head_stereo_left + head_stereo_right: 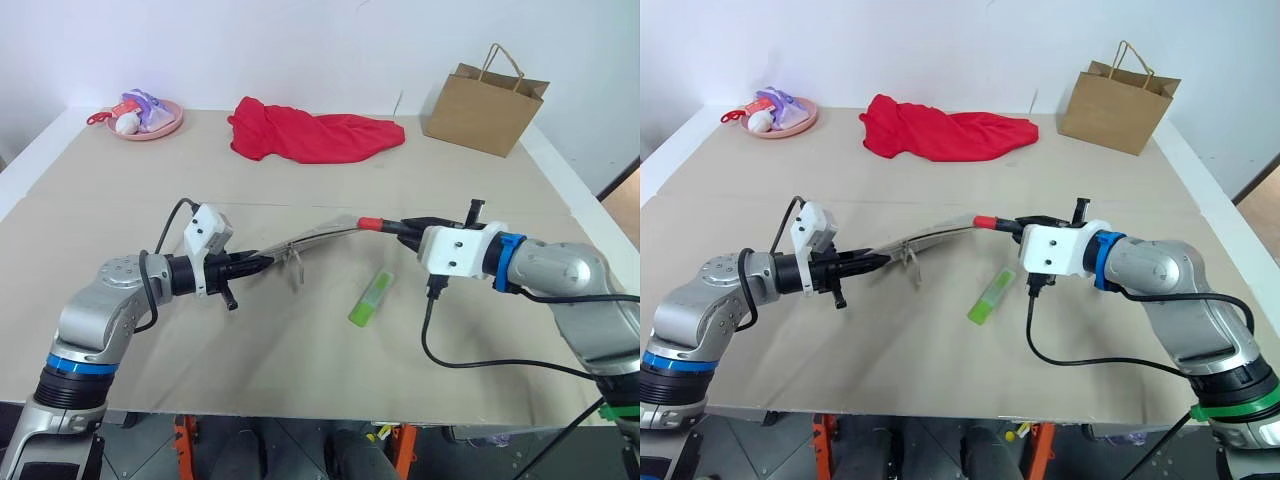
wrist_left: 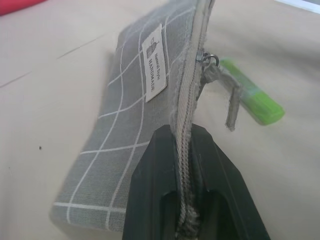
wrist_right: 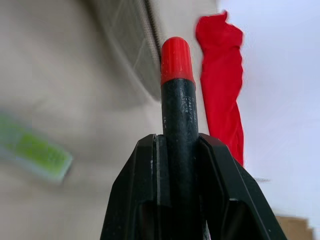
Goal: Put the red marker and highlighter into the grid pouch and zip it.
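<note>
The left claw (image 1: 262,262) is clamped on the pouch's (image 2: 131,120) zipper edge; the right claw (image 1: 403,226) grips the marker (image 3: 178,95), its red tip at the far end. The mouth looks narrow — the marker could snag. The highlighter (image 1: 371,298) lies on the bench below the right claw.

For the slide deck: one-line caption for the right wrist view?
Right gripper clamps the red marker, red tip aimed at the grid pouch; highlighter lies on the table.

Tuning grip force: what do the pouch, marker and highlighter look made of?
Pouch: woven fabric, matte; visible weave, sewn label, sags.
Marker: likely hard plastic; matte black barrel, smooth red cap.
Highlighter: likely plastic, light green, paler see-through cap.
</note>
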Available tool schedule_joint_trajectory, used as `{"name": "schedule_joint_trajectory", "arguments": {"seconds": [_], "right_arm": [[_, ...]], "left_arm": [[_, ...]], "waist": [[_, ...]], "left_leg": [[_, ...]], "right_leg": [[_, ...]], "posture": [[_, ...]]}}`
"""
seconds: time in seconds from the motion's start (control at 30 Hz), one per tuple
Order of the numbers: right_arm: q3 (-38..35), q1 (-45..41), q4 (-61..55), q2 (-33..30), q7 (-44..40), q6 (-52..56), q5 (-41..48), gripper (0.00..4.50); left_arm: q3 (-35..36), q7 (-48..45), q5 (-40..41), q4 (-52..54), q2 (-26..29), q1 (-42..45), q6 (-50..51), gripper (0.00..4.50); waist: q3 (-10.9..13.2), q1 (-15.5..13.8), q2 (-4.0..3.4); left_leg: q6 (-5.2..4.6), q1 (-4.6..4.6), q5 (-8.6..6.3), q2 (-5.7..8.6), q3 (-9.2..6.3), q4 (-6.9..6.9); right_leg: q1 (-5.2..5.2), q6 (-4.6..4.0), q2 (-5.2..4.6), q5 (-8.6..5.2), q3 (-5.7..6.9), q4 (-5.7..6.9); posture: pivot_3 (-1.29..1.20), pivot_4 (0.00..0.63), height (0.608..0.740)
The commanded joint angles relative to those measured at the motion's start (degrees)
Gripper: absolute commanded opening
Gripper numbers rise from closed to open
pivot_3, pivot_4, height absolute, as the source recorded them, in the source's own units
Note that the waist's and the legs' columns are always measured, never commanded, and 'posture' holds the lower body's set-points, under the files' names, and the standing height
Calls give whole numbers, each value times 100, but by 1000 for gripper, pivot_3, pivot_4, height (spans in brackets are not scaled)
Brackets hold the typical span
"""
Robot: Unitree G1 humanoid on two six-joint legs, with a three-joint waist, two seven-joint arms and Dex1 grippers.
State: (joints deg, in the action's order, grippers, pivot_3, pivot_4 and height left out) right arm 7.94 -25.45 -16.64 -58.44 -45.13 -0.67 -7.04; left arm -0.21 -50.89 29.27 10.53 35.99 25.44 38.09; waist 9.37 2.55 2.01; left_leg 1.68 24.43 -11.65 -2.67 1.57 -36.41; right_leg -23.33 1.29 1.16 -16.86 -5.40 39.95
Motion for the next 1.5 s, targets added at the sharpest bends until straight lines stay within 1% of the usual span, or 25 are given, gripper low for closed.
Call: {"name": "schedule_joint_trajectory", "arguments": {"seconds": [0.03, 0.23, 0.4, 0.7, 0.87, 1.0, 1.27, 1.5], "right_arm": [[-167, -219, 29, -81, -119, -362, -185, 522], [-239, -307, 142, 83, -126, -328, -261, 522], [-217, -398, -197, 267, -308, -64, -43, 522], [-8, -664, -61, 576, -353, 64, -405, 522], [53, -697, 84, 618, -367, -91, -590, 522], [-73, -568, 108, 524, -376, -179, -630, 522], [-440, -247, -88, 344, -568, -175, -318, 522], [-476, -220, -140, 393, -563, -136, -285, 522]], "left_arm": [[38, 31, 83, 205, -42, 38, 24, 0], [2, 44, 84, 278, -95, 14, 70, 0], [-10, 32, 57, 266, -88, 7, 64, 0], [-42, 30, 49, 231, -114, 36, 36, 0], [-50, 40, 47, 199, -136, 54, 16, 0], [-17, 47, 65, 179, -157, 58, 8, 0], [-7, -3, 50, 106, -141, 96, -32, 0], [-16, -21, 53, 118, -123, 89, -33, 0]], "waist": [[0, 7, 1], [1, 1, 1], [1, 2, 1], [0, -4, 1], [0, -4, 1], [0, -4, 1], [0, -7, 1], [0, 1, 1]], "left_leg": [[0, 0, 0, 1, 2, -4], [3, -2, 4, 2, -2, -13], [4, -1, 5, 2, -3, -13], [4, -2, 5, 2, -5, -15], [4, -2, 5, 2, -5, -15], [4, -2, 5, 2, -6, -15], [4, -2, 5, 2, -6, -16], [5, -7, 6, 1, -7, -17]], "right_leg": [[1, 3, -3, 1, -1, 0], [5, 7, -3, 9, 4, 6], [5, 6, -3, 9, 3, 7], [7, 6, -4, 9, 7, 7], [7, 6, -4, 9, 7, 8], [7, 5, -3, 10, 9, 8], [8, 5, -4, 10, 9, 9], [10, 2, 0, 12, 9, 13]], "posture": [[0, 150, 740], [0, 150, 740], [0, 150, 740], [0, 150, 740], [0, 150, 740], [0, 150, 740], [0, 150, 740], [0, 150, 740]]}}
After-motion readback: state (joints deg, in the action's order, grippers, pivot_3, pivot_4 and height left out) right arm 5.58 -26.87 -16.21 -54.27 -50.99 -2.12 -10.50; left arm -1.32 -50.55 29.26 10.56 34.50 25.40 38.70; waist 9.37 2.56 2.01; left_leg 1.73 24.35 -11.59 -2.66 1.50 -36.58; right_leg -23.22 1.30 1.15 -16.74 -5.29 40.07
